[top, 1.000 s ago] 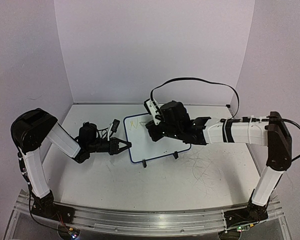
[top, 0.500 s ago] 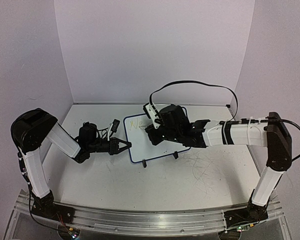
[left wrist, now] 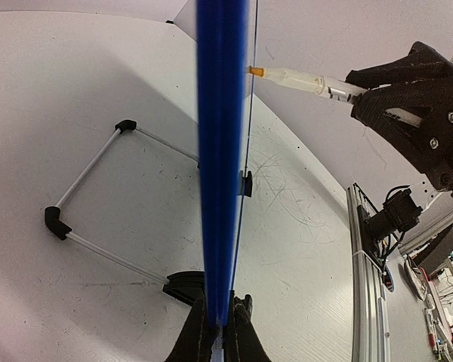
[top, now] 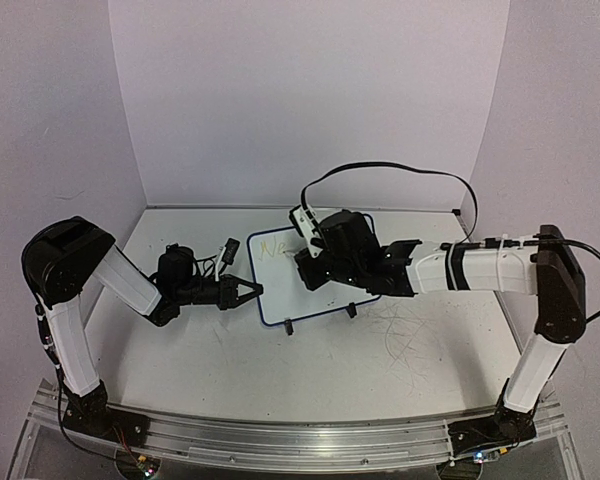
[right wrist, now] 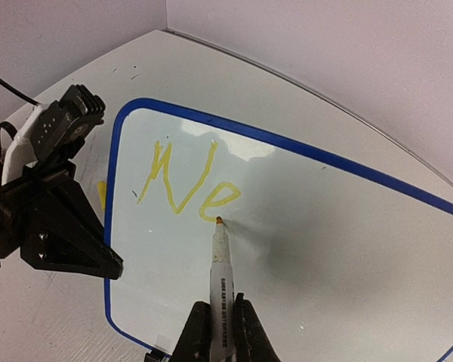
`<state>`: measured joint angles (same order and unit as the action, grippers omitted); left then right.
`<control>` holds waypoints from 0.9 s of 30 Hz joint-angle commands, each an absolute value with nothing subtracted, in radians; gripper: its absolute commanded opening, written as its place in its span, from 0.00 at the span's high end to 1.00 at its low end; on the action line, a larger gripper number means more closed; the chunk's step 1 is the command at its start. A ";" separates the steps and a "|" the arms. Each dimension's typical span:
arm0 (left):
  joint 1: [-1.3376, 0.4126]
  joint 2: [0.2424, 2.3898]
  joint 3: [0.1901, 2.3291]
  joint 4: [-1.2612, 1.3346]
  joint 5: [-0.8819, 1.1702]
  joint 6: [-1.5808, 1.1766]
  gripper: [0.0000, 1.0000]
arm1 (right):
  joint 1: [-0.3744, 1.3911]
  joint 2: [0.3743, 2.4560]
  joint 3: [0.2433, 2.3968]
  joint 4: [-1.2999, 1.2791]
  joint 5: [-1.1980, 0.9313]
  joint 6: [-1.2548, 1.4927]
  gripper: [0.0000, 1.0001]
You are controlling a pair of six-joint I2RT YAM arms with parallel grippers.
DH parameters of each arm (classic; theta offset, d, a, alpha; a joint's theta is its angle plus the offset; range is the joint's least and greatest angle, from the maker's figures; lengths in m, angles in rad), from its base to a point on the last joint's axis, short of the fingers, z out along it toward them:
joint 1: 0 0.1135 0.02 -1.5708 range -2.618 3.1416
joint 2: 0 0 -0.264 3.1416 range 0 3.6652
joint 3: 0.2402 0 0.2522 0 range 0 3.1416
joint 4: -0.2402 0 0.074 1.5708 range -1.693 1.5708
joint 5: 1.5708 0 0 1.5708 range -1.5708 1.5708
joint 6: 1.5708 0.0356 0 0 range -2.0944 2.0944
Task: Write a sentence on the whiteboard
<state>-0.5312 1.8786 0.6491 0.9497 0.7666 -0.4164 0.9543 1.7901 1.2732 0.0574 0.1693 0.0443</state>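
Observation:
The whiteboard [top: 280, 275] with a blue frame stands tilted at the table's middle; it also shows in the right wrist view [right wrist: 302, 249] and edge-on in the left wrist view [left wrist: 220, 151]. My left gripper [top: 250, 293] is shut on the board's left edge, seen in the left wrist view [left wrist: 220, 332]. My right gripper [right wrist: 217, 332] is shut on a white marker [right wrist: 220, 271]. The marker's orange tip touches the board at the bottom of the "e". The sentence [right wrist: 185, 185] reads "Ne" in pale yellow.
The board's wire stand with black feet [left wrist: 57, 219] rests on the scuffed tabletop behind the board. Grey scribble marks [top: 405, 335] cover the table at the right. A black cable [top: 400, 168] arcs above the right arm.
My right gripper has moved the marker slightly rightward and drawn the "e" after the "N". The left arm and the board have not moved.

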 commanded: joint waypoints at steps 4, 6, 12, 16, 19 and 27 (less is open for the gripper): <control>-0.535 1.857 0.675 0.909 0.770 -0.395 1.00 | 0.933 1.697 1.280 0.061 0.229 0.033 1.00; -0.534 1.857 0.676 0.909 0.770 -0.397 1.00 | 0.934 1.622 1.243 0.090 0.180 0.055 1.00; -0.534 1.851 0.679 0.905 0.770 -0.391 1.00 | 0.917 1.518 1.138 0.100 0.110 0.008 1.00; -0.534 1.854 0.683 0.900 0.764 -0.389 1.00 | 0.902 1.554 1.158 0.090 0.064 -0.049 1.00; -0.534 1.849 0.678 0.899 0.751 -0.387 1.00 | 0.908 1.605 1.210 0.083 0.034 -0.059 1.00; -0.534 1.840 0.673 0.880 0.725 -0.381 1.00 | 0.931 1.666 1.228 0.088 0.058 -0.068 1.00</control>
<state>-0.5316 1.8710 0.6548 0.9273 0.7647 -0.4021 0.9221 1.6659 1.1904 0.0574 0.0542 -0.0541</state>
